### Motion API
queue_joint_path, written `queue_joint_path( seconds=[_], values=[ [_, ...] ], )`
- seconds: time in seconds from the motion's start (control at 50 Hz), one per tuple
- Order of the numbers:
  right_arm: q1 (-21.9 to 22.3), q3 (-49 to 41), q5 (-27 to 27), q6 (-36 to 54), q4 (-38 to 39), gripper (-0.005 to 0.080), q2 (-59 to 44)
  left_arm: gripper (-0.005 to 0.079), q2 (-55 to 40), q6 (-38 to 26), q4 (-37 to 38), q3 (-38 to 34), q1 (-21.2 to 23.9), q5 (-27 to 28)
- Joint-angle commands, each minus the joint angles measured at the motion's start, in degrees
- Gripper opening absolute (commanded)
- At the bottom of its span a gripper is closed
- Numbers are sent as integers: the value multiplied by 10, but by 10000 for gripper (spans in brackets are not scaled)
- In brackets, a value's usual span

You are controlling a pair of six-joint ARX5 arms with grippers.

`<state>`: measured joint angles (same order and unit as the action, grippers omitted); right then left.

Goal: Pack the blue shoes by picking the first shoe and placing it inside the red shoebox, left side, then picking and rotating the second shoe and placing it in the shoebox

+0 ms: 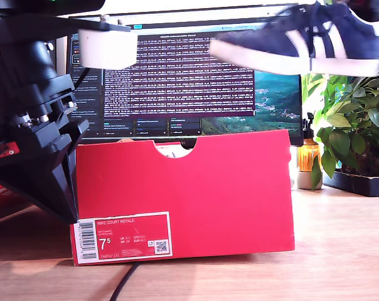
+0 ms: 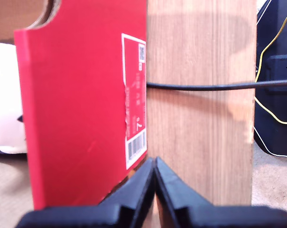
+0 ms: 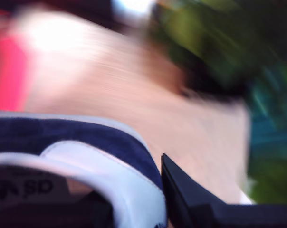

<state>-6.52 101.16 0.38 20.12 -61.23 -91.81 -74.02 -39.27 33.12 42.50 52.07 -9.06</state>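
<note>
Shoe in the air, heading for the box!

My second gripper [image 3: 165, 209] pinches the blue shoe [image 1: 309, 39] by its heel, high at the exterior view's upper right, above the red box [image 1: 183, 194]. My first gripper [image 2: 155, 166], fingers pressed together, waits beside the box. Next, I judge: carry it over the opening and lower it.

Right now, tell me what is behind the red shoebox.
Behind the red shoebox stands a monitor showing text, its lower edge hidden by the box. The box's inside is mostly hidden too.
</note>
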Motion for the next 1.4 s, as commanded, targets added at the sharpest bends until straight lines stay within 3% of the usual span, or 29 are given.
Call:
queue_joint_path(
  seconds=[0.0,0.54,0.84,1.38],
  values=[
    [-10,9,-34,50,43,-10,17,-19,-7,2,-2,-4,1,1],
    [-75,9,-245,292,261,-10,16,-19,-7,2,-2,-4,1,1],
    [-114,9,-258,333,333,-10,-5,-19,-7,2,-2,-4,1,1],
    [-133,9,-253,425,330,-10,-129,-19,-7,2,-2,-4,1,3]
  ],
)
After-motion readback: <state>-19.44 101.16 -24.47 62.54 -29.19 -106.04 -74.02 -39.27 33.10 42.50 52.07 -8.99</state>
